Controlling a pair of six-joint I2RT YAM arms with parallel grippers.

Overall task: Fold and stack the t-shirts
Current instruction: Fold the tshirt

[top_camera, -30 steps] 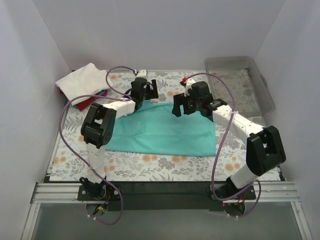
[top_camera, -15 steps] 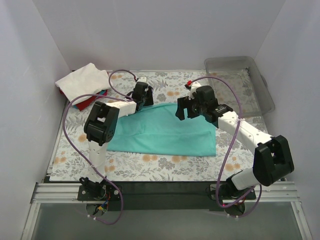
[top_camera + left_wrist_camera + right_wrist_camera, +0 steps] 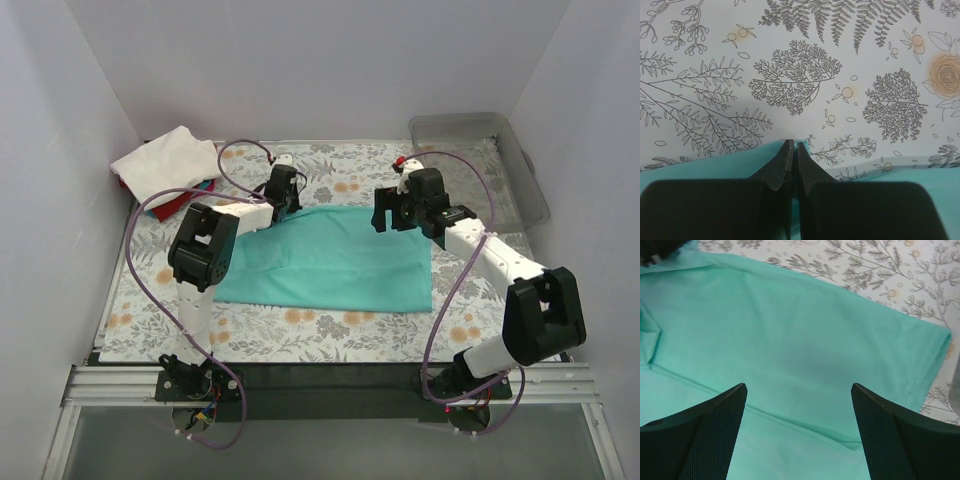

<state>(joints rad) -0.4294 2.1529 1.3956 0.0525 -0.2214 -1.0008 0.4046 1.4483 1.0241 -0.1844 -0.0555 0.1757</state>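
T-shirt (image 3: 330,262) in teal lies lengthwise across the table (image 3: 480,335), left gripper (image 3: 791,145) pinched together at its far edge, right gripper (image 3: 797,389) spread wide above its right end

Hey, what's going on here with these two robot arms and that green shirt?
Two arms are working on a teal t-shirt that lies flat on the flowered table. The left gripper is shut, with its tips at the shirt's far edge; whether it pinches cloth is unclear. The right gripper is open above the shirt's far right part, holding nothing. A pile with a white shirt on top sits in the far left corner.
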